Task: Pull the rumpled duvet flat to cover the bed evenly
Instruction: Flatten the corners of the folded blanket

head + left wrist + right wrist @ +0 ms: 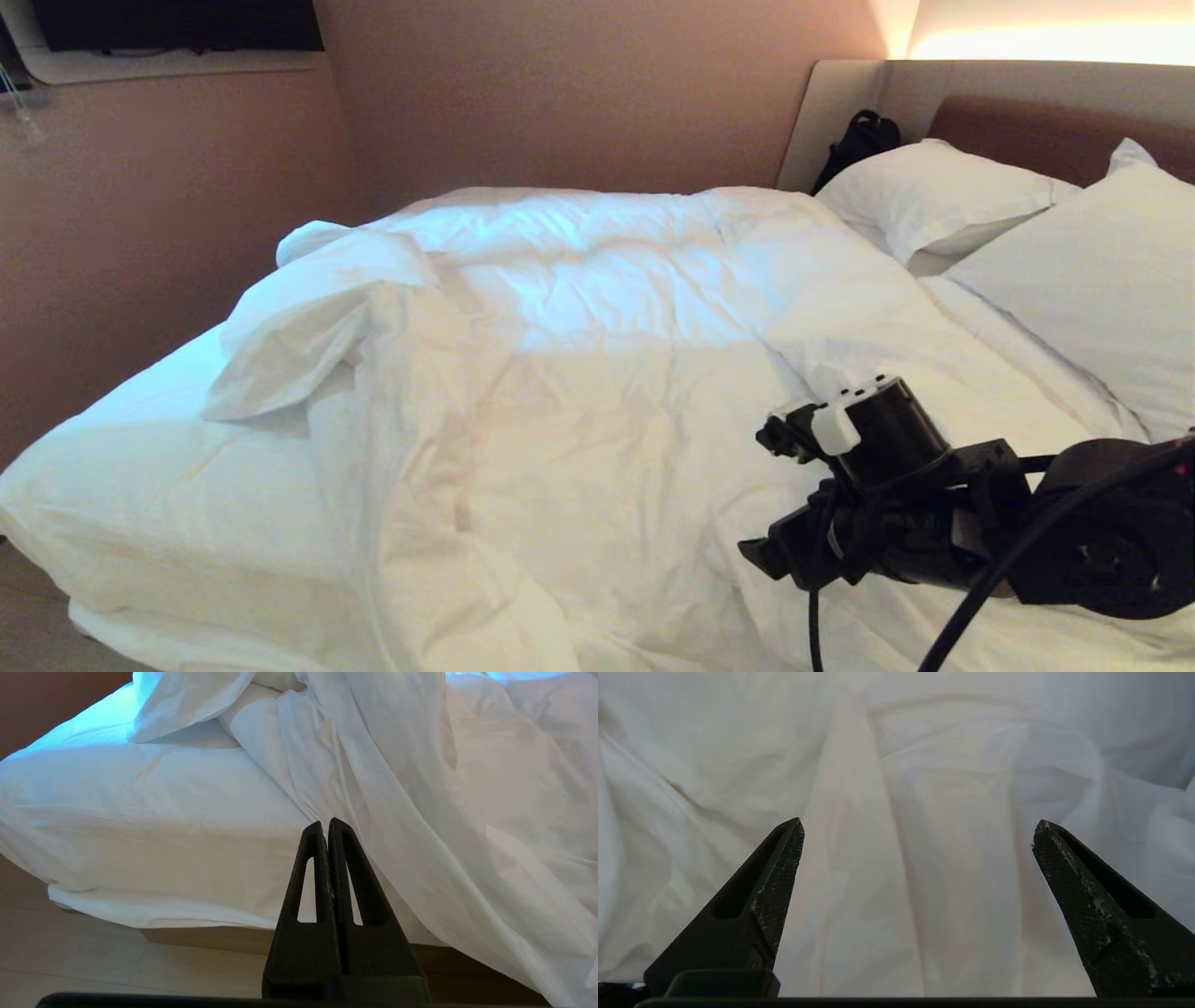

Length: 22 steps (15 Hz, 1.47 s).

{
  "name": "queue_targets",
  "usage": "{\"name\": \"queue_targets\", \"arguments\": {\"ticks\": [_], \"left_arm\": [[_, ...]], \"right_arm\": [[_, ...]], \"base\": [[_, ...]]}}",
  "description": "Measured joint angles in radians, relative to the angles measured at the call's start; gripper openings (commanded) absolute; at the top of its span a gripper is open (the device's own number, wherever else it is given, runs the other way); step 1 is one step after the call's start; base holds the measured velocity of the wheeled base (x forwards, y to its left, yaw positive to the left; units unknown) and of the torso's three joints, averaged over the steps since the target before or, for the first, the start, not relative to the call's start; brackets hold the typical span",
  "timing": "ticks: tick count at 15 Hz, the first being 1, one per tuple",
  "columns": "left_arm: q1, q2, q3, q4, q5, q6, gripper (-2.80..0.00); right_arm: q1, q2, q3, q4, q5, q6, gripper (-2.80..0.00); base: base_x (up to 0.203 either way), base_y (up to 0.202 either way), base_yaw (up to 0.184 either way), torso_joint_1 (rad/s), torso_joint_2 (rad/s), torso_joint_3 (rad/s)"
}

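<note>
- The right tool [917,828], black with two tapered textured fingers [777,877], is spread wide and holds nothing. It points down at the fabric, and only cloth shows between its jaws.
- Directly under and ahead of the right tool lies the large, thick, puffy white duvet in its wrinkled cotton cover [597,373]. A long raised fold of it runs straight away from the tool, roughly midway between the jaws.
- The left tool [327,828], a black pair of slotted wedge fingers, is pressed together on nothing. It sits low by the side of the wide low bed with white-sheeted mattress and tan wooden base [201,938], and the duvet's edge drapes down the bedside just beyond its tips.
- Farther from both tools, toward the foot of the bed, a duvet corner [308,317] is folded back on itself into a bunched lump, leaving a stretch of the thin smooth white fitted sheet [140,439] bare.
- Farthest off, past the right tool at the padded headboard [1055,131], two plump white rectangular pillows [943,191] lie uncovered.
- Judged from this, the task is at an early stage: most of the mattress is covered but creased, the folded corner is not yet drawn out, and no cloth is gripped yet.
</note>
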Motion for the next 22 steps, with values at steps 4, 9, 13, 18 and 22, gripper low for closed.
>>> {"name": "queue_targets", "arguments": {"ticks": [4, 9, 13, 18, 22], "left_arm": [[0.000, 0.000, 0.000, 0.000, 0.000, 0.000, -2.80], [0.000, 0.000, 0.001, 0.000, 0.000, 0.000, -2.80], [0.000, 0.000, 0.001, 0.000, 0.000, 0.001, -2.80], [0.000, 0.000, 0.001, 0.000, 0.000, 0.000, -2.80], [0.000, 0.000, 0.001, 0.000, 0.000, 0.000, -2.80]], "right_arm": [[0.016, 0.010, 0.010, 0.000, -0.008, -0.013, 0.00], [0.024, 0.019, 0.030, -0.003, -0.011, -0.036, 0.00], [0.028, 0.016, 0.046, -0.003, -0.010, -0.059, 0.00], [0.042, 0.008, 0.052, -0.003, -0.003, -0.063, 0.00], [0.048, 0.012, 0.051, -0.003, -0.002, -0.062, 0.00]], "base": [[0.000, 0.000, 0.000, 0.000, 0.00, 0.000], [0.000, 0.000, 0.000, 0.000, 0.00, 0.000], [0.000, 0.000, 0.000, 0.000, 0.00, 0.000], [0.000, 0.000, 0.000, 0.000, 0.00, 0.000], [0.000, 0.000, 0.000, 0.000, 0.00, 0.000]]}}
